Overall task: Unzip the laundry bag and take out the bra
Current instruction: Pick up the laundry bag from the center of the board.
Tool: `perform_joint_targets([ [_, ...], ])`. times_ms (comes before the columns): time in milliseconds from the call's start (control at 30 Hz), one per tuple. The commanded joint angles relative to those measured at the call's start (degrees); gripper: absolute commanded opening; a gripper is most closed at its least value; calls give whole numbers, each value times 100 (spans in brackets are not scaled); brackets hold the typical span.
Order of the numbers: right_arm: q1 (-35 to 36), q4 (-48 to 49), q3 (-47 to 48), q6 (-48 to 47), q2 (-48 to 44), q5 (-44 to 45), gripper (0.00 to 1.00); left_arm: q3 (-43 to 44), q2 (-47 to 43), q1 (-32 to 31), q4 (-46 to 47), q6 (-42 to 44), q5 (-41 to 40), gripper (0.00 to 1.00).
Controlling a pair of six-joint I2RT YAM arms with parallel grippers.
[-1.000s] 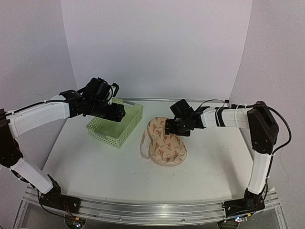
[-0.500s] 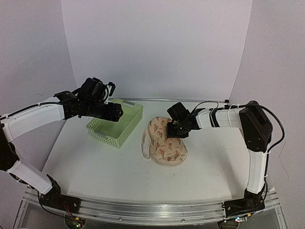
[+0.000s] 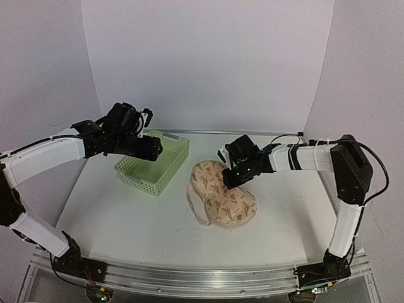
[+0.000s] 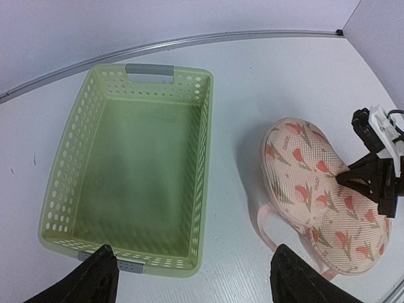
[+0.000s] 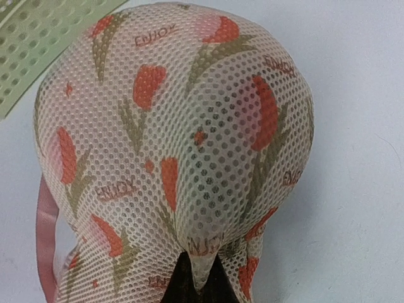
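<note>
The laundry bag (image 3: 225,202) lies flat on the white table right of the basket, a cream mesh pouch with orange tulip print (image 5: 183,126). In the left wrist view the laundry bag (image 4: 322,196) sits at the right. My right gripper (image 3: 233,176) is at the bag's far edge, shut on a pinched fold of its mesh (image 5: 203,281). Hovering over the near end of the green basket, my left gripper (image 3: 154,146) is open with nothing between its fingers (image 4: 192,268). The bra is hidden; no zipper pull shows.
A light-green lattice basket (image 3: 180,151) stands left of the bag, and its floor (image 4: 126,158) shows bare. A pink loop strap (image 3: 195,203) trails from the bag's left side. The table's back edge meets the white wall behind.
My right gripper has shut on the bag's mesh, and the bag has slid toward the near right. The left arm drew back slightly to the left and has stayed open.
</note>
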Motion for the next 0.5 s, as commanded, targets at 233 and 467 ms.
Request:
perform_joint_targets([
  [233, 12, -470, -428, -4588, -1359, -2342, 0, 176, -452, -6, 44, 315, -168, 85],
  [467, 48, -2112, 440, -7443, -1067, -2811, 0, 51, -520, -11, 42, 263, -98, 85],
])
